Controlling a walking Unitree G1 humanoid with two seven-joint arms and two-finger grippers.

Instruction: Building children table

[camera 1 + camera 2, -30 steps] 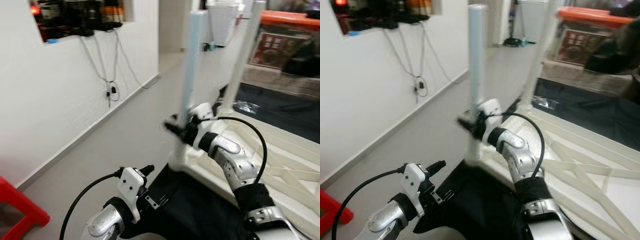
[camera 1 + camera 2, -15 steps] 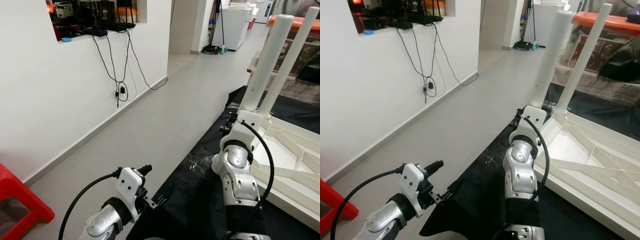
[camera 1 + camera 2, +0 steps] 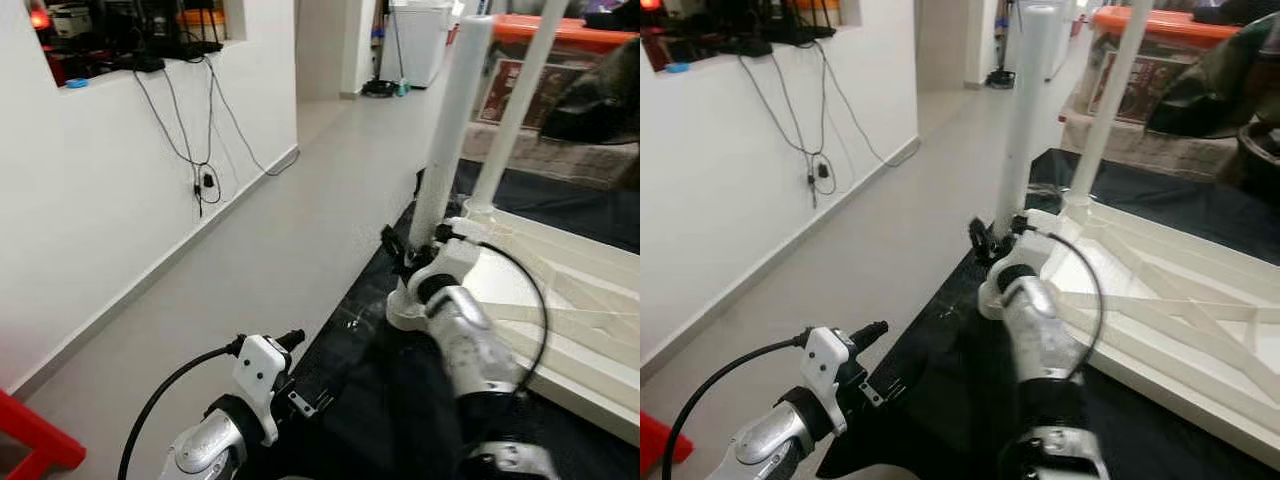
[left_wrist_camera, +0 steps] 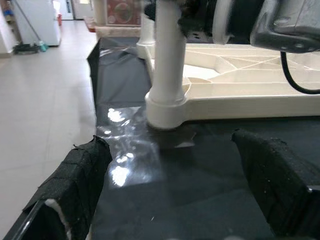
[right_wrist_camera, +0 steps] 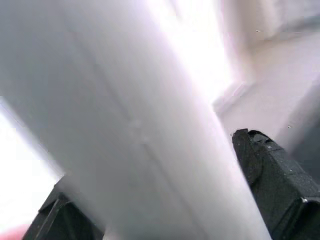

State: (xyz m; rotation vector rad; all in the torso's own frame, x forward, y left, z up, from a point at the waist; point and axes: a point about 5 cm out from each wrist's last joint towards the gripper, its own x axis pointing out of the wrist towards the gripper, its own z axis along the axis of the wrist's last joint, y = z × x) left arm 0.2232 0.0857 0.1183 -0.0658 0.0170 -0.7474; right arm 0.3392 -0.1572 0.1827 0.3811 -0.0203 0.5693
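A white children's table lies upside down on a black sheet. Two white legs stand up from it, the near one in its corner socket and another behind it. My right gripper is open around the near leg just above the socket. In the right wrist view the leg lies between both black fingers. My left gripper hovers low at the sheet's near edge, open, with the socket ahead of its fingers.
A white wall with hanging cables runs along the left, beside grey floor. A red stool sits at the bottom left. An orange-lidded box and a white appliance stand at the back.
The head view has turned only a little, so the room shifted slightly. My right gripper stays at the near leg, low by the socket. The left arm keeps the same pose.
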